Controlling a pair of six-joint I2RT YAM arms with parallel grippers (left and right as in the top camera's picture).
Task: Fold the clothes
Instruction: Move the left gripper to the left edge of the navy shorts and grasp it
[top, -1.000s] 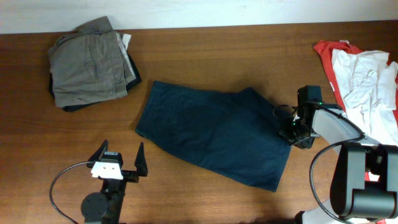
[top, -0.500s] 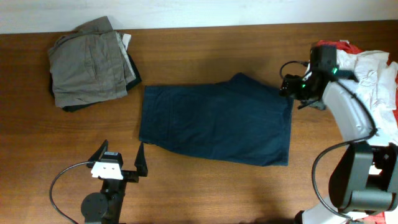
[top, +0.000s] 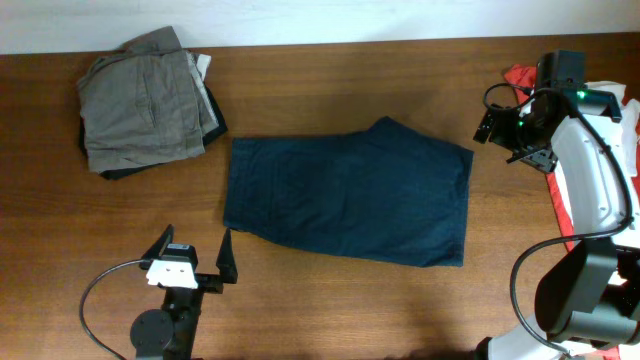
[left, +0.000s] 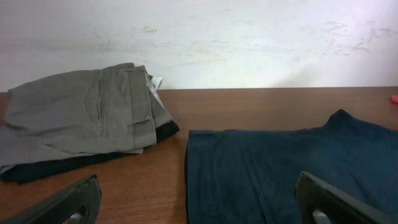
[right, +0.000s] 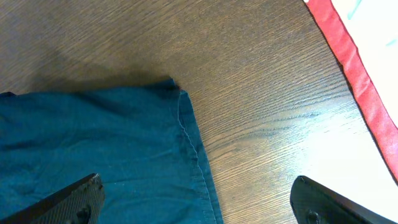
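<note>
Two grippers are in your view, and both are empty. Your left gripper (top: 196, 262) stands near the front edge of the brown wooden table (top: 400, 90), just in front of the lower left corner of the dark navy-blue cloth shorts (top: 350, 200). Its fingers (left: 71, 202) are spread wide with nothing between them, and in the left wrist view you see the navy cloth lying past them.

Your right gripper (top: 505, 135) hangs over bare wood, between the upper right corner of the navy shorts and the red cloth garment (top: 522, 78) at the right edge of the table. Its jaws also stand wide apart and hold nothing. In the right wrist view that corner of the shorts, with its stitched hem, lies under the gripper and a little to one side. The red cloth runs along the other side.

You find the navy shorts spread flat in the middle of the table, with a small peak on the far edge. The folded grey-khaki cloth shorts (top: 140, 100) rest in the far left corner on top of a dark folded garment (top: 115, 172). This pile is near the navy shorts, with a strip of wood between them. The crumpled white cloth garments (top: 605, 115) lie on the red one.
</note>
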